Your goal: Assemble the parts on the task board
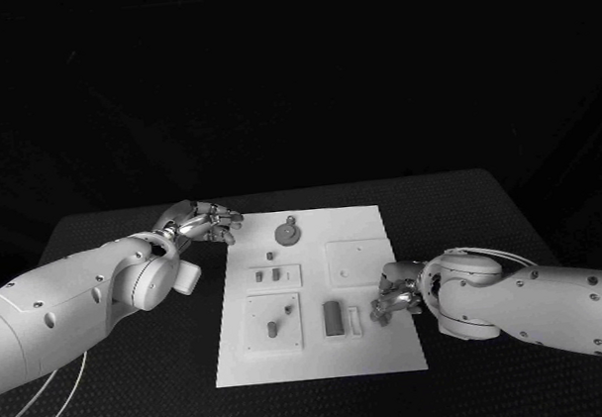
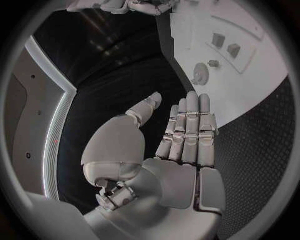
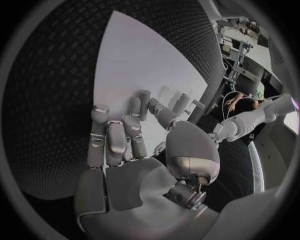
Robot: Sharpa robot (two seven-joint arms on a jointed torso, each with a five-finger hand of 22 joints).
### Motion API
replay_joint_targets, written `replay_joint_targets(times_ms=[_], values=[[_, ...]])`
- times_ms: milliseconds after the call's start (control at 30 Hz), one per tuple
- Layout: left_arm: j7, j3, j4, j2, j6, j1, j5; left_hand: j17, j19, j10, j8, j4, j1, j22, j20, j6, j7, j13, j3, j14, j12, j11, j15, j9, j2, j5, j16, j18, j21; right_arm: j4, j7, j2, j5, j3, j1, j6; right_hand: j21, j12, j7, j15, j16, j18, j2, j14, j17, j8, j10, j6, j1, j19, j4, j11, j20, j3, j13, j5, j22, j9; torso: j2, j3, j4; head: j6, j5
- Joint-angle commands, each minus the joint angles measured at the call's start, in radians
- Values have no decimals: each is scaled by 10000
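The white task board [image 1: 322,351] lies in the middle of the black table. A round grey part [image 1: 287,232] sits near its far edge, two small parts [image 1: 265,273] stand in a raised plate, and a dark oblong part [image 1: 333,317] lies toward the near right. My left hand [image 1: 202,221] hovers off the board's far left corner, fingers straight and together, holding nothing [image 2: 187,130]. My right hand [image 1: 396,294] is over the board's right edge beside the oblong part, its fingers [image 3: 115,132] mostly closed above the board [image 3: 144,60], likely with a part between them.
Black textured table [image 1: 148,402] surrounds the board on every side. A thin pale cable [image 1: 41,413] loops under my left arm at the near left. A square raised plate [image 1: 357,260] sits on the board's right half.
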Motion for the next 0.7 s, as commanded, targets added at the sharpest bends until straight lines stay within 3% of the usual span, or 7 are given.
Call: replay_joint_targets(times_ms=[33,267,700], values=[[59,5,21,1,137,4,51,17,15,-49,58,8,-99,10,37,-63,6,-16,-8,22,37,7,26,-14,-31,-38,-42,14,-41,195,552,-83,1701,-81,-150,-445,61,25,280,26,-39,238,664,-22,-16,-1775,5,-322,789,-55,-21,16,0,46,16,18,217,39,-3,-2,-5,-8,15],[61,4,14,5,143,4,51,22,14,-49,60,4,-96,11,37,-64,6,-16,-7,23,38,6,26,-15,-32,-37,-45,15,-41,589,642,-339,2532,55,-131,-995,83,38,266,14,-38,238,686,-4,1,-1743,21,-268,789,-48,-17,3,3,8,37,11,213,53,-3,-5,-11,-30,8],[62,4,13,11,147,4,51,31,13,-51,64,-3,-92,13,37,-66,6,-16,-5,24,40,6,25,-16,-36,-36,-49,15,-40,681,606,-227,2830,59,-129,-816,92,32,255,4,-42,238,678,-21,-41,-1731,10,-248,800,-47,-19,-9,1,-7,28,12,211,58,-3,-2,-6,-38,3]])
